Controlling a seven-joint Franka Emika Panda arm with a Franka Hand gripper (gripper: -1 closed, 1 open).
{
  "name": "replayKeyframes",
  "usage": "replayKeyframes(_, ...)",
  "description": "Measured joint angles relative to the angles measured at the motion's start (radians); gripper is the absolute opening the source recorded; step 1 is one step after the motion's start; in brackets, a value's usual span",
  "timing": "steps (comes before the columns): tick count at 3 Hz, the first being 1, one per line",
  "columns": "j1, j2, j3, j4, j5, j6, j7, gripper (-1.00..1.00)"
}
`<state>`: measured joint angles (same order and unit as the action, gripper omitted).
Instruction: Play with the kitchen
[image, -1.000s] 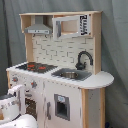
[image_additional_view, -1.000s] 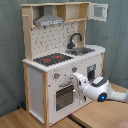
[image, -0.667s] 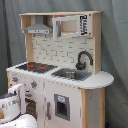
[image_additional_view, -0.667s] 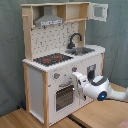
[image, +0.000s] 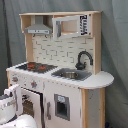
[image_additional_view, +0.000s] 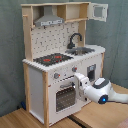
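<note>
Second exterior view's centre holds the kitchen (image_additional_view: 60, 65), standing on a wooden surface (image_additional_view: 95, 117) before a grey curtain (image_additional_view: 12, 60). Its hob (image_additional_view: 52, 59) lies left of the sink (image_additional_view: 82, 50) and tap (image_additional_view: 75, 39), with the hood (image_additional_view: 49, 20) at the top. From the lower right the white arm (image_additional_view: 102, 92) reaches to the oven door (image_additional_view: 63, 95); its end effector (image_additional_view: 78, 79) sits just by the knob panel, whether spread or pressed together I cannot tell. First exterior view shows the kitchen (image: 60, 75) filling the frame, the arm (image: 11, 102) at lower left.
</note>
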<state>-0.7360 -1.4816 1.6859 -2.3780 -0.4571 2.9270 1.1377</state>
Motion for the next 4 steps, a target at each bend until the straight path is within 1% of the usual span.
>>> replayKeyframes(1,0.048,0.013,0.015,0.004,0.016,-0.089,0.018,-1.0)
replayKeyframes(2,0.086,0.017,0.029,0.018,0.052,-0.176,0.021,-1.0)
replayKeyframes(3,0.105,0.02,0.042,0.041,0.089,-0.264,0.021,-1.0)
replayKeyframes(4,0.134,0.034,0.04,0.044,0.106,-0.372,0.02,-1.0)
